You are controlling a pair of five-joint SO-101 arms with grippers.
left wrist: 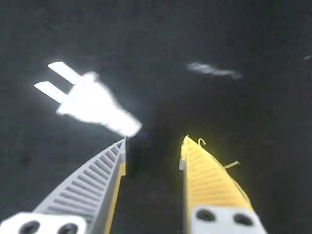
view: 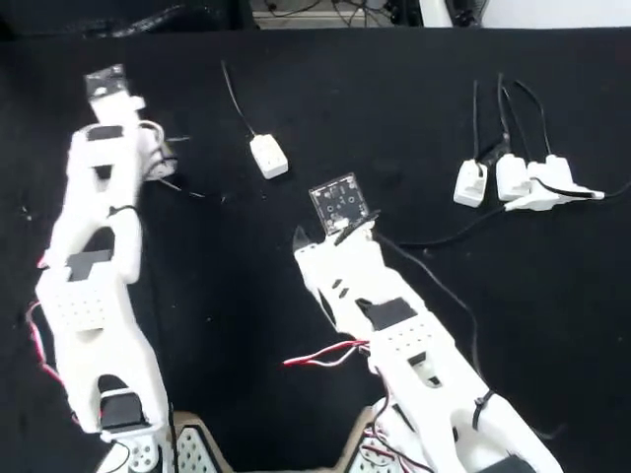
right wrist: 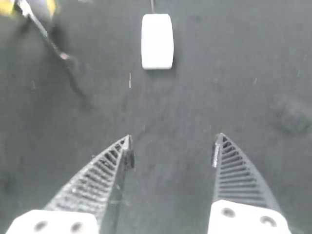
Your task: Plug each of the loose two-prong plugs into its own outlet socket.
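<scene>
I judge the task barely started. My left gripper [left wrist: 155, 141] hangs low over the cloth with its fingers a moderate gap apart and nothing between them. A white two-prong plug [left wrist: 87, 100] lies flat just beyond the grey fingertip, prongs pointing away, apparently not touched. My right gripper [right wrist: 173, 138] has its fingers spread wide and empty, aimed at a white socket block [right wrist: 157, 41] that lies on its cord well ahead of it, with no plug in it. In the high view a cluster of white cord ends [view: 513, 177] sits at the far right. I cannot tell whether any plug there is seated. So at least this one plug has yet to be gripped, carried and pushed in.

The table is covered in black cloth [view: 227, 325]. Behind its back edge I see a pale strip with cables [view: 345, 10].
</scene>
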